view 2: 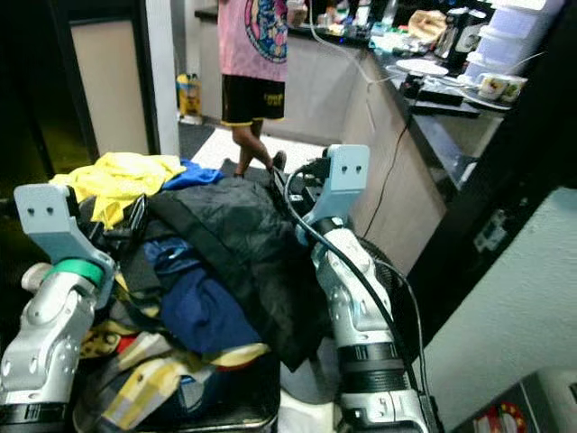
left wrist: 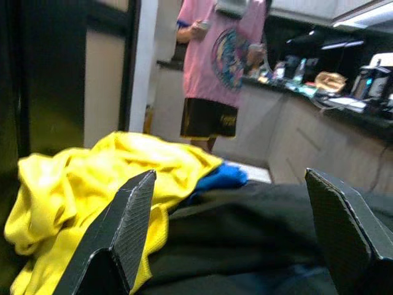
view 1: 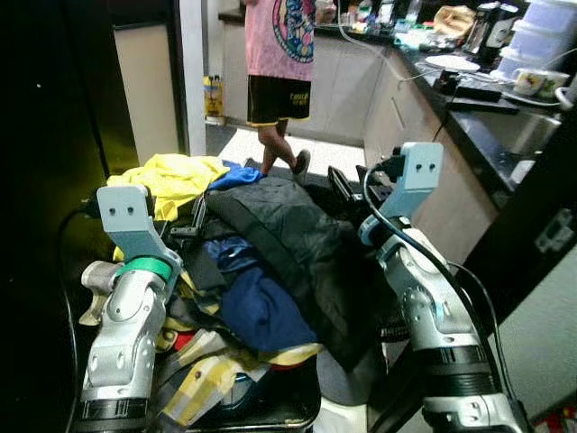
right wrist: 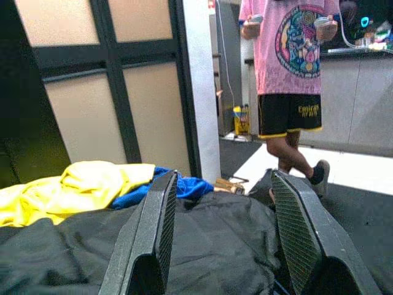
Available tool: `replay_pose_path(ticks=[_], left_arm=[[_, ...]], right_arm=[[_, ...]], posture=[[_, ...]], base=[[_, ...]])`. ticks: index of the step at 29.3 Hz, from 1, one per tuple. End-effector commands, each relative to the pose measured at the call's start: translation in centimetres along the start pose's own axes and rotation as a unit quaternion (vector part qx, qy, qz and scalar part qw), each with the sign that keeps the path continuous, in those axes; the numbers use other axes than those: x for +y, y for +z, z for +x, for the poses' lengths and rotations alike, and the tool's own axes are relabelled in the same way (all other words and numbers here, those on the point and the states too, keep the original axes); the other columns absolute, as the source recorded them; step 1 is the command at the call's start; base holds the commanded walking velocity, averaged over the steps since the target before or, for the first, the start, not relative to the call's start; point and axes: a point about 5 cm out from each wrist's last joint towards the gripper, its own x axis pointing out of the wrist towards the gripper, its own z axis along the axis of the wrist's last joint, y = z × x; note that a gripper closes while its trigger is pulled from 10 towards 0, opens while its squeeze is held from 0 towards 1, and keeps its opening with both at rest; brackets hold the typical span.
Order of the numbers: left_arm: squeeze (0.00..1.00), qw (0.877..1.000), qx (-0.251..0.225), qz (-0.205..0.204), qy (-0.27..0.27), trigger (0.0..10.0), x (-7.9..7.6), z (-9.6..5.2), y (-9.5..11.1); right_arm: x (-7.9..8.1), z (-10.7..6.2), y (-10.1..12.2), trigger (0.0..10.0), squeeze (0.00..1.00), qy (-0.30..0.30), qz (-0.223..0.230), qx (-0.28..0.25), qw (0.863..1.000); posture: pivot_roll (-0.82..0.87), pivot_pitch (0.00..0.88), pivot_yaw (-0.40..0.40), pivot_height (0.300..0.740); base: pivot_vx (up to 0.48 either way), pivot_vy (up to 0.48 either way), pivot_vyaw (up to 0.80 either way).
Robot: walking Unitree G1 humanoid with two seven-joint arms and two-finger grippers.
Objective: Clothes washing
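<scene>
Clothes pile, person beyond, counter right

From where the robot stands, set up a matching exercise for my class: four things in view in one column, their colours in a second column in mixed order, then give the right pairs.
Things:
1. shirt of the person
2. garment at the far left of the laundry pile
3. jacket on top of the pile
4. band on the left arm

Colours:
A. green
B. black
C. pink
D. yellow

Pairs: 1-C, 2-D, 3-B, 4-A
</scene>
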Motion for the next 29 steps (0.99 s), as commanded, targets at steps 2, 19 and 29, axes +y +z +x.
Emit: replay_pose_path(ticks=[2,19,29], left_arm=[[0.0,1.0,0.011,0.016,-0.009,10.0,-0.2,-0.2,-0.4],[0.0,0.999,0.024,0.028,-0.01,10.0,0.0,-1.0,-0.7],[0.0,0.999,0.038,0.029,-0.019,10.0,-0.4,-1.5,-1.1]], right_arm=[[-0.1,0.5,-0.1,10.0,0.0,0.012,-0.003,0.01,1.0],[2.6,0.9,-2.5,10.0,1.0,0.125,0.005,0.091,0.988],[2.5,1.7,-5.2,10.0,0.0,0.105,-0.028,0.183,0.977]], posture=[[-0.02,0.018,-0.066,0.74],[-0.01,0.021,-0.102,0.74],[0.0,0.021,-0.104,0.74]], base=[[0.0,0.0,0.0],[0.0,0.0,0.0],[0.0,0.0,0.0]])
